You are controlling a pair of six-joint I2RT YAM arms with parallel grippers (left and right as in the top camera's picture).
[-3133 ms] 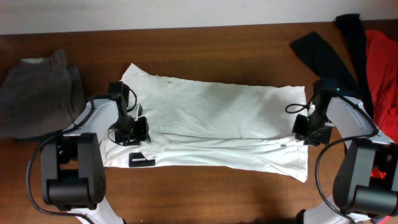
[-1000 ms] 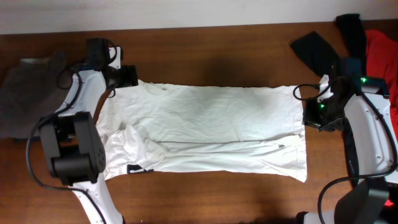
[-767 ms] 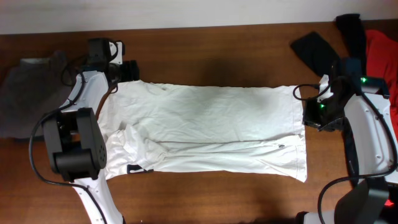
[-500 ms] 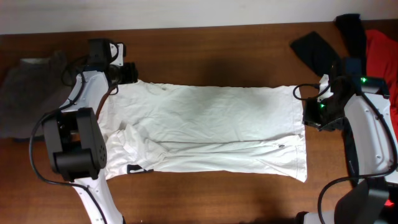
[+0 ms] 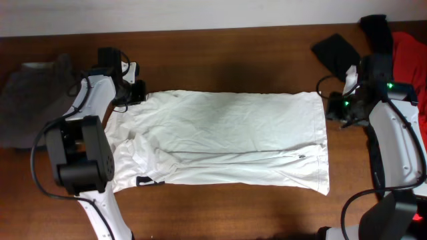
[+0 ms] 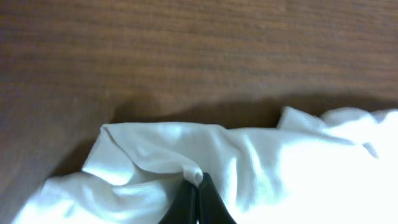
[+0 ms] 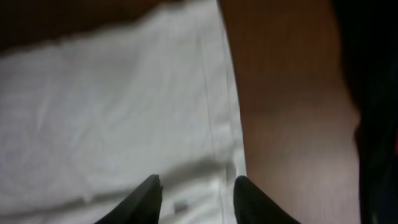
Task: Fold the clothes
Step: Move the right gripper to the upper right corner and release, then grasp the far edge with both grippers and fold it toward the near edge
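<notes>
The white T-shirt (image 5: 227, 133) lies spread flat across the table, with a bit of black print (image 5: 150, 181) showing at its near left. My left gripper (image 5: 138, 95) sits at the shirt's far left corner. In the left wrist view that gripper (image 6: 198, 185) is shut, pinching a small fold of the white T-shirt (image 6: 155, 149). My right gripper (image 5: 332, 109) hovers at the far right corner. Seen from its wrist, the right gripper (image 7: 198, 190) stands open over the white T-shirt's (image 7: 112, 112) hem edge, with nothing held. A black garment (image 5: 347, 57) and an orange-red one (image 5: 408, 63) lie at the far right.
A grey garment (image 5: 33, 100) is bunched at the table's left edge. Bare brown tabletop (image 5: 227, 60) runs behind the shirt and along the front edge (image 5: 227, 213). The black garment's dark edge (image 7: 373, 93) lies close beside my right gripper.
My left gripper has closed on the shirt's far left corner and shifted toward the far side. My right gripper has moved toward the far right corner and opened wider.
</notes>
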